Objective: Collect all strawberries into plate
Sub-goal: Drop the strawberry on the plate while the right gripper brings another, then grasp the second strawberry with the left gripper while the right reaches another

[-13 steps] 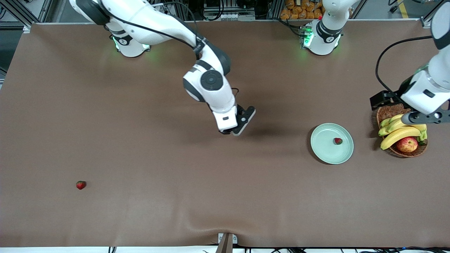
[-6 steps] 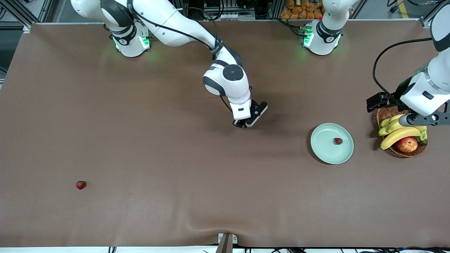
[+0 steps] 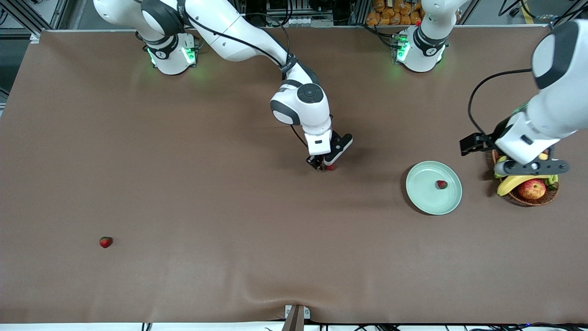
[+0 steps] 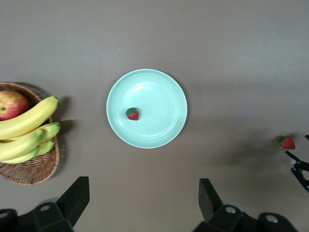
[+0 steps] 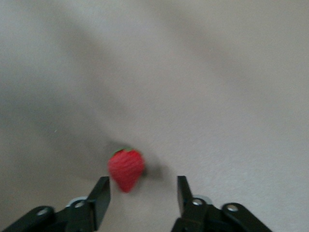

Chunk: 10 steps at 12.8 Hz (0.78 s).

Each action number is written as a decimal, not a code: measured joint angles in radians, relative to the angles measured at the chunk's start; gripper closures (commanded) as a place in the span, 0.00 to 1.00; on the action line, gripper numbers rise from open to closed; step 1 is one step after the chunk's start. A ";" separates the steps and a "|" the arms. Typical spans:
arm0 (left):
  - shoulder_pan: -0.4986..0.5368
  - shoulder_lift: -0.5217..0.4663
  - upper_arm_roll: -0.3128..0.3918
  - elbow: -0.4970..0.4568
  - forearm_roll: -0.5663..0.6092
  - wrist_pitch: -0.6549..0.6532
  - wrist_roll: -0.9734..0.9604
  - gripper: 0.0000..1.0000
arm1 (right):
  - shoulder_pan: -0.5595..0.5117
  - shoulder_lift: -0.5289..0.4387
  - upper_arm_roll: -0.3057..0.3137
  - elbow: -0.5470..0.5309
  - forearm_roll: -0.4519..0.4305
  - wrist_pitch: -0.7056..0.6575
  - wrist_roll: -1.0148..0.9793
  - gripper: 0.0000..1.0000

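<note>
My right gripper (image 3: 322, 165) hangs low over the middle of the table, open. A strawberry (image 3: 330, 168) (image 5: 126, 169) sits just off its fingertips, close to one finger (image 5: 99, 195) and gripped by neither. The pale green plate (image 3: 425, 195) (image 4: 164, 92) lies toward the left arm's end with one strawberry (image 3: 441, 184) (image 4: 133, 114) in it. Another strawberry (image 3: 105, 242) lies toward the right arm's end, nearer the front camera. My left gripper (image 3: 530, 167) (image 4: 145, 193) is open and empty, up over the edge of the wicker basket (image 3: 546, 196).
The wicker basket (image 4: 29, 166) beside the plate holds bananas (image 3: 507, 183) and an apple (image 3: 532, 188). The left wrist view also shows the right gripper's strawberry (image 4: 287, 142) on the brown cloth, well away from the plate.
My right arm moved toward the plate's end and came lower, then its jaws opened and the strawberry now shows free at the fingertips. My left arm shifted from over the basket toward the plate.
</note>
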 measured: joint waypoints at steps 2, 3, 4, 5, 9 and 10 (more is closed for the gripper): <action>-0.012 0.011 -0.003 -0.039 -0.001 0.042 -0.002 0.00 | -0.012 -0.013 -0.012 0.013 -0.001 -0.011 0.000 0.00; -0.025 0.025 -0.003 -0.049 -0.001 0.060 -0.003 0.00 | -0.025 -0.031 -0.017 0.014 -0.001 -0.043 0.000 0.00; -0.045 0.046 -0.004 -0.057 -0.001 0.080 -0.011 0.00 | -0.044 -0.058 -0.019 0.015 -0.002 -0.093 -0.005 0.00; -0.066 0.070 -0.004 -0.069 -0.001 0.106 -0.038 0.00 | -0.068 -0.091 -0.020 0.016 -0.002 -0.152 -0.021 0.00; -0.193 0.170 -0.006 -0.136 -0.002 0.229 -0.301 0.00 | -0.224 -0.223 -0.023 -0.013 -0.002 -0.283 -0.091 0.00; -0.233 0.192 -0.006 -0.141 -0.001 0.256 -0.391 0.00 | -0.273 -0.249 -0.024 -0.034 -0.002 -0.296 -0.097 0.00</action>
